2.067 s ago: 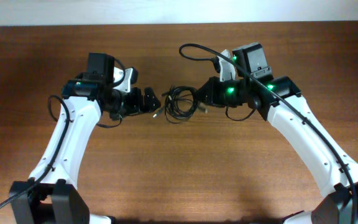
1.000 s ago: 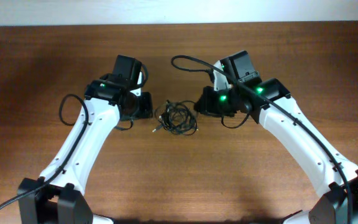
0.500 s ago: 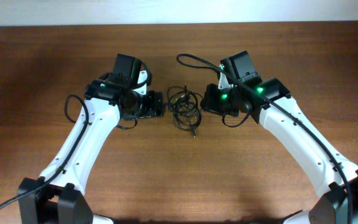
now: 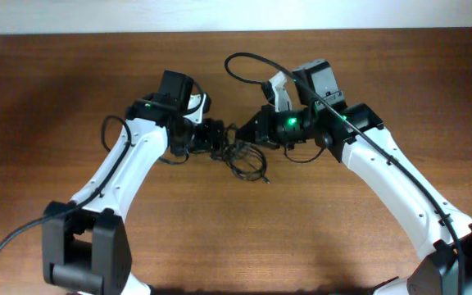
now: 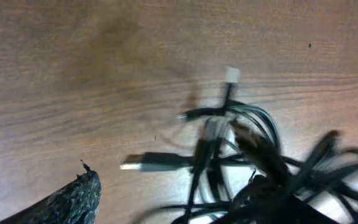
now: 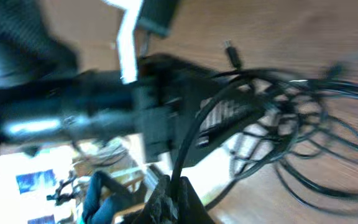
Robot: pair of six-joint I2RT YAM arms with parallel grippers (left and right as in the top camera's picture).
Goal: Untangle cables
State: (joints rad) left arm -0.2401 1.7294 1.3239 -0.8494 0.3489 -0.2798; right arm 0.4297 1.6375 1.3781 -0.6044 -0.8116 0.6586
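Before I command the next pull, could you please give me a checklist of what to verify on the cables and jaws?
1. Cables untangled: not ok, one bunch hanging from the right jaws.
2. Left jaws holding a cord: not ok, still open.
3. Right jaws holding a cord: ok, the bunch hangs from them.
4. Loose ends to pull: ok, USB plug and white plug stick out.
5. Room to spread: ok, bare wood in front of the bunch.
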